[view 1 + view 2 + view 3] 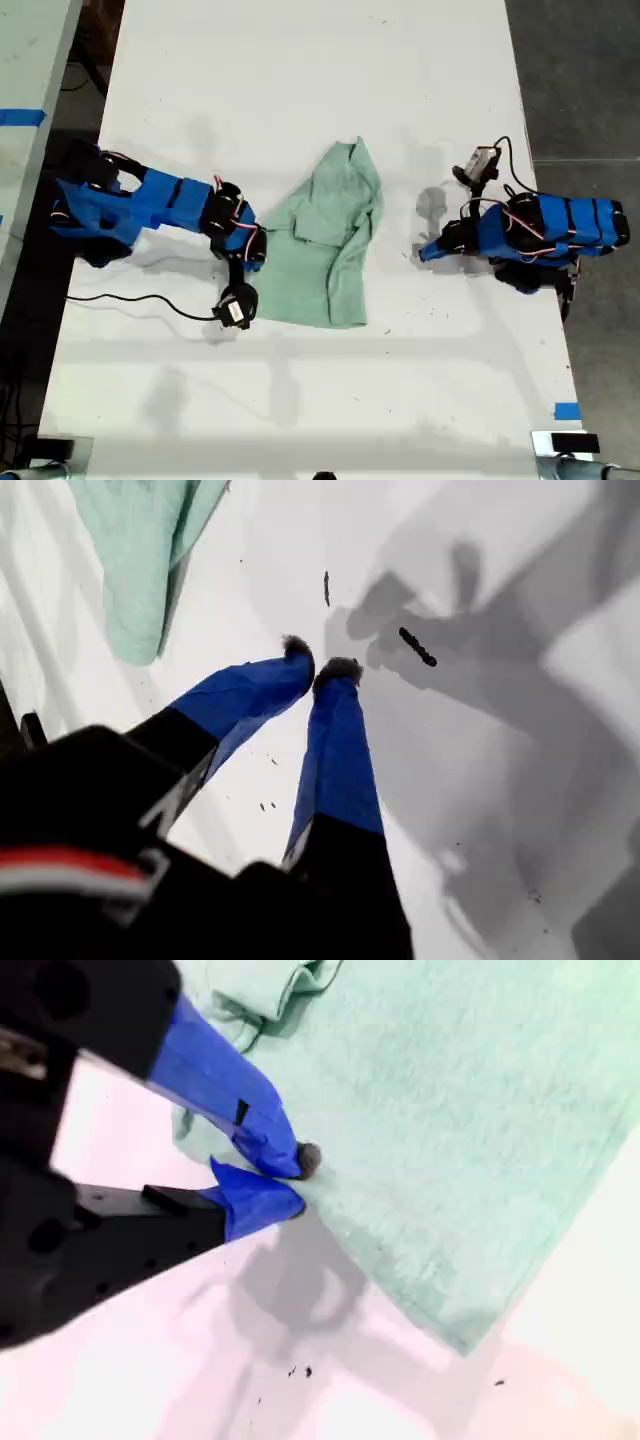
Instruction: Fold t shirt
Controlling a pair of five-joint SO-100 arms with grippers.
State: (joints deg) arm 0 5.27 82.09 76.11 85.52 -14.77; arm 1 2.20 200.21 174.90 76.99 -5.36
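The pale mint-green t shirt (330, 240) lies rumpled and partly folded over itself in the middle of the white table (300, 80). My second gripper (297, 1182), on the arm at the exterior view's left (254, 250), is at the shirt's (450, 1110) side edge, its blue fingertips pinched together on the cloth's border. My first gripper (320, 662), on the arm at the exterior view's right (426, 250), hangs over bare table a short way from the shirt (140, 560), fingertips almost touching and holding nothing.
A black cable (140, 300) trails from the arm at the exterior view's left. Blue tape (567, 410) marks the table near the exterior view's lower right. Another table with blue tape (20, 117) stands at the exterior view's left. Small dark specks (417, 647) dot the table.
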